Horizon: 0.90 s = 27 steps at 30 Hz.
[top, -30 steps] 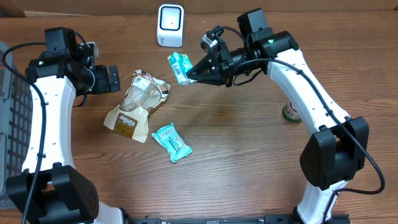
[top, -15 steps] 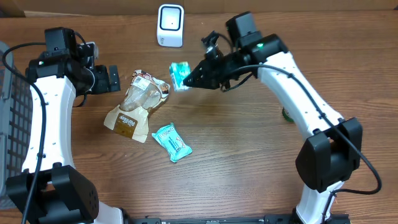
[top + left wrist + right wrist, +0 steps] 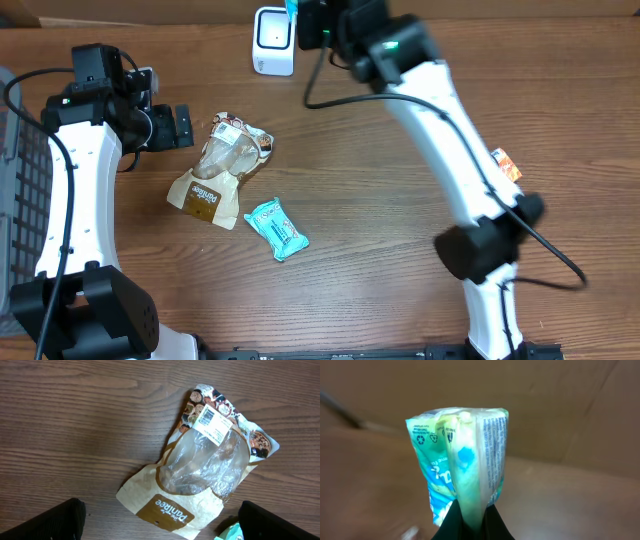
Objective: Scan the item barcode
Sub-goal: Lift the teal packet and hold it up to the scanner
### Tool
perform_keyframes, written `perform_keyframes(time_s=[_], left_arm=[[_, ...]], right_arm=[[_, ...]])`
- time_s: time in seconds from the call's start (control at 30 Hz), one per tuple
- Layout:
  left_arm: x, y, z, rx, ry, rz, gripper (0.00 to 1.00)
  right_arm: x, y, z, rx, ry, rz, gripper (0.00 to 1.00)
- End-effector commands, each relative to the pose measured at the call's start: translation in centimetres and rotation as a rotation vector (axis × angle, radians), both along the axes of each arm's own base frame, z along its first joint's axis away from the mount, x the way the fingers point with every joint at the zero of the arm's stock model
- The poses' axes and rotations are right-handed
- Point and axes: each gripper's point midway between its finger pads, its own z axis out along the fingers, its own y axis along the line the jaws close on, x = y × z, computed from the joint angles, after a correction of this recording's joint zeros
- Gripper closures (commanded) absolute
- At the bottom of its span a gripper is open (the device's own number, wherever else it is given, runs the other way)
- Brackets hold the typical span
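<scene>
The right gripper (image 3: 471, 517) pinches tight on the bottom edge of a crumpled teal-and-white packet (image 3: 462, 460), which stands upright from its fingertips with fine print and recycling marks showing, just beside the white scanner (image 3: 274, 40).

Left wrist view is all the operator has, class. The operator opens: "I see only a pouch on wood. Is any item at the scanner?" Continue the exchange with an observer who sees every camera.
Observer: Yes. The right gripper is shut on a teal packet.
Operator: Where is the scanner?
Observer: The white scanner stands at the table's far edge, with the right gripper close beside it.
Operator: What is the teal corner at the bottom of my view?
Observer: A second teal packet, lying free on the table near the brown pouch.
</scene>
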Motion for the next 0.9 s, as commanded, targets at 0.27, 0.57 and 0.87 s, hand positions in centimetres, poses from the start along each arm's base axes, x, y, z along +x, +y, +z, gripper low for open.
perform_keyframes(time_s=[0.27, 0.57, 0.87], left_arm=[[0.2, 0.2, 1.0, 0.009, -0.028, -0.014, 0.00], [0.2, 0.2, 1.0, 0.009, -0.028, -0.014, 0.00], [0.2, 0.2, 1.0, 0.009, -0.028, -0.014, 0.00]], right_arm=[[9.2, 2.8, -9.5, -0.602, -0.363, 0.010, 0.93], [10.6, 5.3, -16.6, -0.916, -0.438, 0.284, 0.93], [10.9, 5.0, -18.0, -0.929, -0.422, 0.296, 0.96]])
